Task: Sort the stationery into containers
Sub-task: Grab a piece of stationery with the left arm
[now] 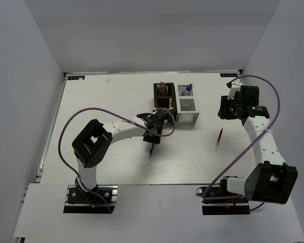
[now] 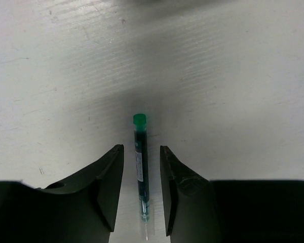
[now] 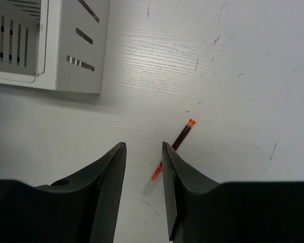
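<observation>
Dark pen [image 2: 141, 172] (green cap), left hand [image 2: 142, 148] astride

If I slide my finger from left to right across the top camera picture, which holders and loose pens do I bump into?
black holder → white holder → red pen

— What lay where?
— The dark green-capped pen [image 2: 140, 167] lay flat on the near side of the black holder [image 1: 159, 104]. The red pen [image 1: 220, 136] lay flat to the right of the white holder [image 1: 186, 117].

green-capped dark pen [image 2: 140, 162], red pen [image 3: 182, 136], white holder [image 3: 73, 48]
</observation>
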Action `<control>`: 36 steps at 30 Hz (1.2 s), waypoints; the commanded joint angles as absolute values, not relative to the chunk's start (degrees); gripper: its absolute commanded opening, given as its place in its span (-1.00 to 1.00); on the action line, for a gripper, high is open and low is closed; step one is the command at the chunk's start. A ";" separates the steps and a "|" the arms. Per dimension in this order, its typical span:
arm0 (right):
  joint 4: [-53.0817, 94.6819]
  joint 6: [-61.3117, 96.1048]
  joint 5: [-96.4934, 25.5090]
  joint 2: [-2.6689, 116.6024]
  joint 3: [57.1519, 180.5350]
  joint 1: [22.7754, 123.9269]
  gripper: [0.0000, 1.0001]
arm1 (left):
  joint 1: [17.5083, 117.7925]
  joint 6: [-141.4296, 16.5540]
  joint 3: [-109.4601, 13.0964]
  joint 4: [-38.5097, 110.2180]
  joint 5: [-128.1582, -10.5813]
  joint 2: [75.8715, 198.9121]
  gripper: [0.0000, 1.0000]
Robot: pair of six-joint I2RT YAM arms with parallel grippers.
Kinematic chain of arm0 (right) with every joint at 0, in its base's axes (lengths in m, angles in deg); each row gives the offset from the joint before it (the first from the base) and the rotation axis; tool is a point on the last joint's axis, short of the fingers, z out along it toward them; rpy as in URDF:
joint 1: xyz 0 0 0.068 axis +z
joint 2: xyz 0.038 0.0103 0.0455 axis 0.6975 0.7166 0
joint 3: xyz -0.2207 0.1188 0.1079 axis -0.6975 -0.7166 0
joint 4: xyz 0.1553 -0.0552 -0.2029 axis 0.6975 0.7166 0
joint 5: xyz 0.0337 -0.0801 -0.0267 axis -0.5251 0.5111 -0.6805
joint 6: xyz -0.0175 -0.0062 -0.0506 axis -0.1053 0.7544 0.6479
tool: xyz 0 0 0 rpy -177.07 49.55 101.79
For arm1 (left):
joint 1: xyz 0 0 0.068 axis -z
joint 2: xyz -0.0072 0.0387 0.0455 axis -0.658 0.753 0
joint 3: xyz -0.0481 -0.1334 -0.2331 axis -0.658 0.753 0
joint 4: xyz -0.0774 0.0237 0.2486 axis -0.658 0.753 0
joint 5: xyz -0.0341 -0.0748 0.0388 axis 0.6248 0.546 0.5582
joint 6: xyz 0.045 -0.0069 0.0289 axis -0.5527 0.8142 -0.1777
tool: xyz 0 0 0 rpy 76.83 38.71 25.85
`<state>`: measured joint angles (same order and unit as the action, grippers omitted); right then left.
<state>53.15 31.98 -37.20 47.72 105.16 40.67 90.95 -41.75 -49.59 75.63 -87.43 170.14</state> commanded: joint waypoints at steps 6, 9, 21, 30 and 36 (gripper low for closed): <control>52.11 30.98 -40.42 46.99 103.77 39.04 -0.19 | 92.39 -37.81 -41.76 76.28 -89.06 165.88 -0.10; 52.20 30.89 -40.94 47.25 103.77 38.86 -0.19 | 92.39 -36.50 -38.43 74.61 -89.06 164.12 -0.10; 52.29 30.45 -42.70 47.17 103.77 37.90 -0.19 | 93.45 -35.87 -35.51 71.98 -88.44 166.14 -0.62; 53.16 33.44 -46.57 45.32 99.73 37.81 0.39 | 95.64 -42.54 -32.09 66.27 -82.39 146.48 -1.00; 52.55 33.88 -46.40 43.92 97.18 37.81 0.36 | 95.12 -50.89 -36.20 51.94 -82.28 136.16 -1.00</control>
